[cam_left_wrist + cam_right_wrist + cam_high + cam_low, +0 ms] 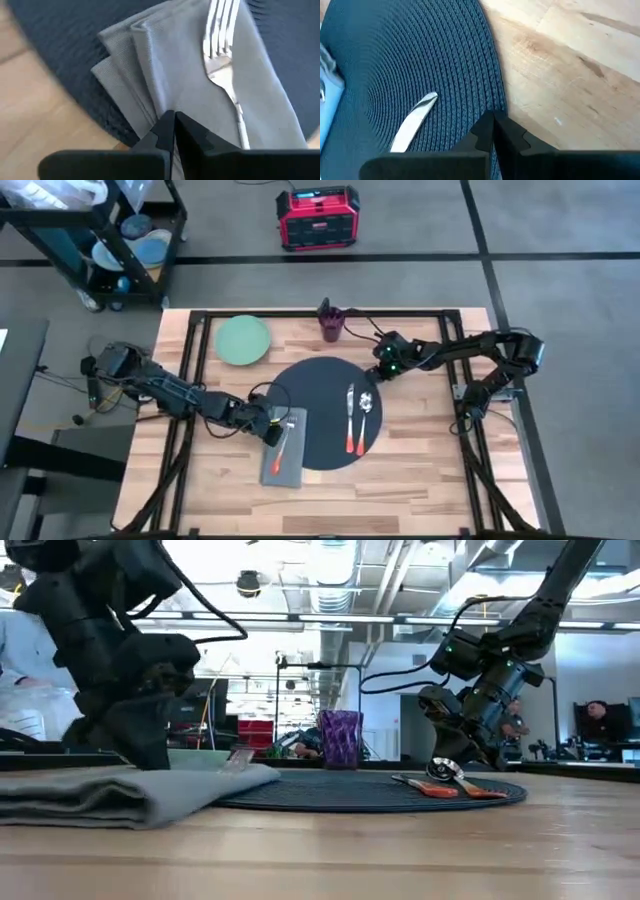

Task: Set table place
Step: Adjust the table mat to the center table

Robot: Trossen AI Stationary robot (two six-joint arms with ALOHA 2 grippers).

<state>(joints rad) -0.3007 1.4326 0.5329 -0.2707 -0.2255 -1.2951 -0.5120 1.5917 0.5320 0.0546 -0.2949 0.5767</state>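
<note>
Currently, step: left gripper (268,427) at the far left corner of the grey napkin (284,448); judged to be squaring it beside the mat
Left fingers: pressed together, nothing visibly between them; napkin folds just ahead of the tips
Fork (226,70): lies on the napkin, just beyond the left fingers, tines farthest away
Mat (325,412): mid-table (420,480); napkin overlaps its edge
Right gripper (386,364): fingers closed, empty, over the mat rim; knife (350,418) and spoon (364,410) beyond its tips
Plate (243,340): off the mat, well apart from both grippers
Technique: nudge slowly; keep the fork from sliding
Risk: cloth may bunch
</note>
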